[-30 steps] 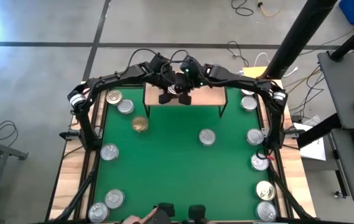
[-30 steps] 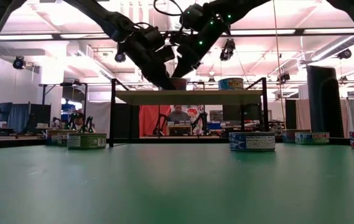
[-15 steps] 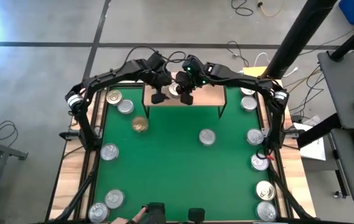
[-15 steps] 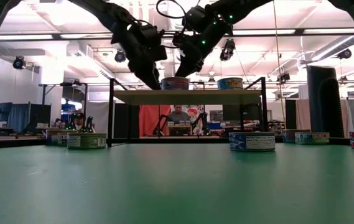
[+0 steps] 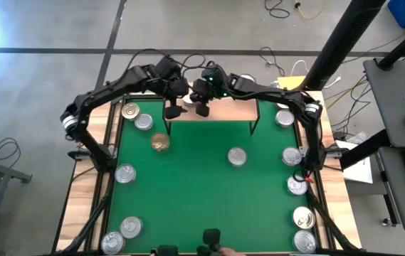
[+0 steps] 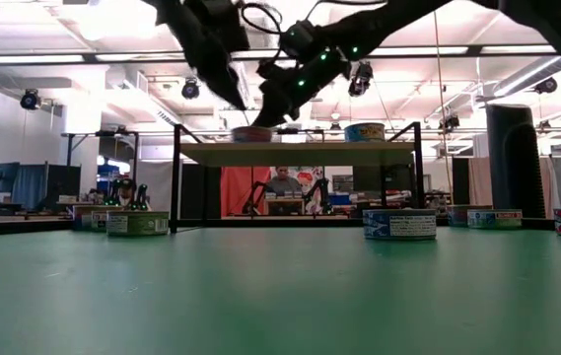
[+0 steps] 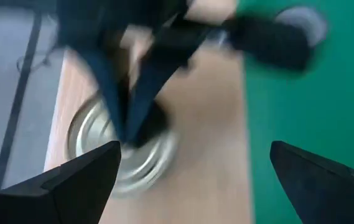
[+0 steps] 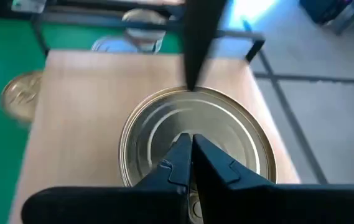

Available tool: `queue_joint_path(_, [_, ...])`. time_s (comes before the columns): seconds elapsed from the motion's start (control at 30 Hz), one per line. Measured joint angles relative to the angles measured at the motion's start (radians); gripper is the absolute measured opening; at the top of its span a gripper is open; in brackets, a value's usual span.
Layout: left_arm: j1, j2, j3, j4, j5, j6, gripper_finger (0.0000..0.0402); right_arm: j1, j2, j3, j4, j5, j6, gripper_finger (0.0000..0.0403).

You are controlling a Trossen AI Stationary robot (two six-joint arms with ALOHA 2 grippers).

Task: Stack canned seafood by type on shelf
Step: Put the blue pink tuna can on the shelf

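High view: we see both arms reaching to the shelf (image 5: 220,108) at the far edge of the green surface (image 5: 202,192). Left gripper (image 5: 174,108) and right gripper (image 5: 202,107) hang close together over the shelf's left part. Loose cans ring the surface: one gold can (image 5: 160,142) near the shelf's left leg, one silver can (image 5: 237,156) mid-surface, others along both side edges.

Low view: two cans sit on the shelf (image 6: 300,153), one (image 6: 251,133) under the grippers, a second (image 6: 365,131) further along. Both grippers sit just above the first.

Left wrist view: blurred. Left jaws wide apart, holding nothing; the silver can (image 7: 96,146) lies on the shelf board between them, with the right arm's dark tip over it.

Right wrist view: right jaws fully closed, nothing gripped, tip over the can top (image 8: 195,140). Whether they touch the lid, we cannot tell.
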Motion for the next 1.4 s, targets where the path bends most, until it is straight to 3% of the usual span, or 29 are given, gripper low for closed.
queue_joint_path(0.17, [-0.008,-0.052,-0.004,0.08,-0.026,-0.022,0.0397,0.001,-0.003,-0.005,0.092,0.005,0.002,0.0009])
queue_joint_path(0.33, [0.002,-0.047,-0.005,0.172,-0.169,-0.064,0.0397,0.009,-0.105,-0.008,0.094,0.008,-0.003,0.0009])
queue_joint_path(0.4, [0.005,-0.034,-0.005,0.169,-0.208,-0.071,0.0396,0.01,-0.161,-0.003,0.061,0.007,-0.007,0.0009])
queue_joint_path(0.53, [0.004,0.002,-0.007,0.104,-0.185,-0.075,0.0374,0.014,-0.241,-0.004,-0.093,0.007,-0.015,0.0009])
queue_joint_path(0.7, [0.003,0.055,-0.01,0.122,-0.185,-0.069,0.0311,0.017,-0.355,-0.005,-0.246,0.062,0.007,0.0009])
queue_joint_path(0.83, [0.019,0.065,-0.006,0.16,-0.238,-0.064,0.0248,0.022,-0.43,-0.049,-0.255,0.107,0.038,0.0009])
queue_joint_path(1.17, [0.049,0.102,-0.005,0.237,-0.226,-0.169,0.0085,0.036,-0.504,-0.206,-0.245,0.109,0.101,0.0009])
queue_joint_path(1.4, [0.056,0.171,0.0,0.273,-0.218,-0.184,0.0035,0.036,-0.499,-0.251,-0.226,0.107,0.117,0.0009])
